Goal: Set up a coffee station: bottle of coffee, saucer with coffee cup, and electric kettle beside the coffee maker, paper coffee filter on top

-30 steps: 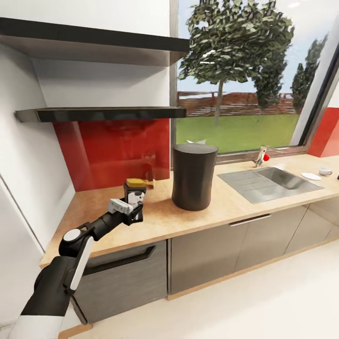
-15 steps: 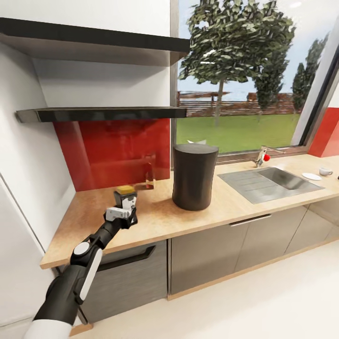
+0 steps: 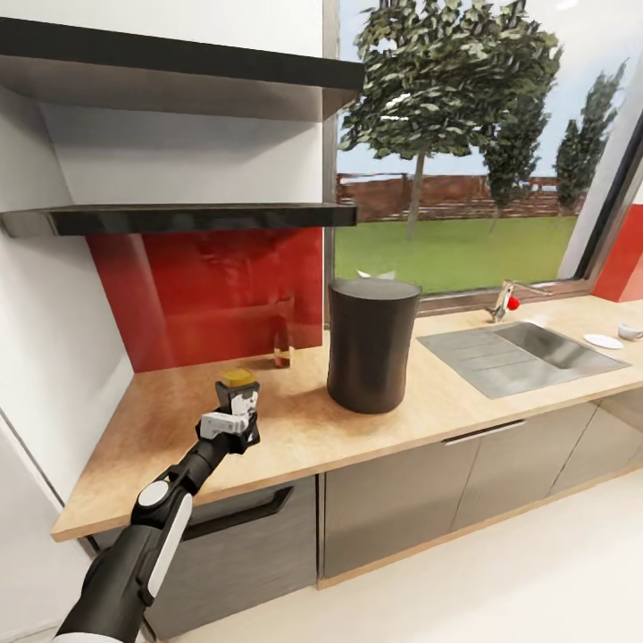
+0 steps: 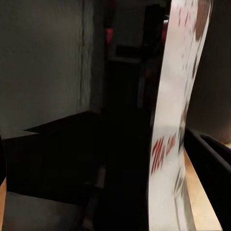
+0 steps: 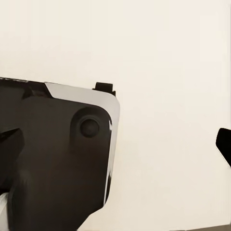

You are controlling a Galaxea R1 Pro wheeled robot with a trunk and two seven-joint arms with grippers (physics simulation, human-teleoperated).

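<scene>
The tall dark coffee maker [image 3: 371, 345] stands on the wood countertop [image 3: 295, 429]. To its left my left gripper [image 3: 234, 420] is shut on the bottle of coffee [image 3: 237, 389], a dark jar with a gold lid, held upright at counter level. Whether it rests on the wood I cannot tell. In the left wrist view its red-and-white label [image 4: 169, 144] sits close up beside a dark finger [image 4: 211, 166]. The saucer [image 3: 604, 341] and coffee cup [image 3: 630, 330] lie far right. The thin kitchen shelf [image 3: 179, 217] is bare. In the right wrist view my right gripper [image 5: 118, 144] is open over pale floor.
A steel sink [image 3: 527, 350] with a faucet [image 3: 507, 300] is set into the counter right of the coffee maker. A thicker dark slab [image 3: 179, 76] hangs above the shelf. A small glass item [image 3: 282, 350] stands by the red backsplash. Grey cabinet fronts [image 3: 393, 505] run below.
My left arm has barely moved and still holds the bottle of coffee at the counter's left. The head view has shifted slightly.
</scene>
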